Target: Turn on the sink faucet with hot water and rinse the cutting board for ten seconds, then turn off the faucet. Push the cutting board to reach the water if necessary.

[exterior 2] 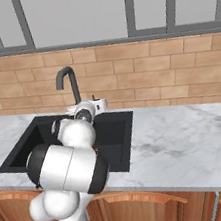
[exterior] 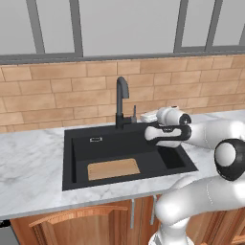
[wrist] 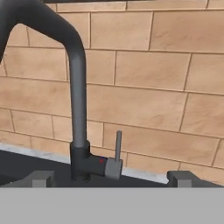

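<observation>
Water isn't running: your spread gripper (wrist: 111, 178) faces the lever (wrist: 117, 148) just ahead; rinsing the board (exterior: 113, 169) remains.

The light is even and soft, fairly bright, with no clear source. There is no glare, and shadows are very faint. All pictures look slightly blurred and coarse, without edge distortion.
</observation>
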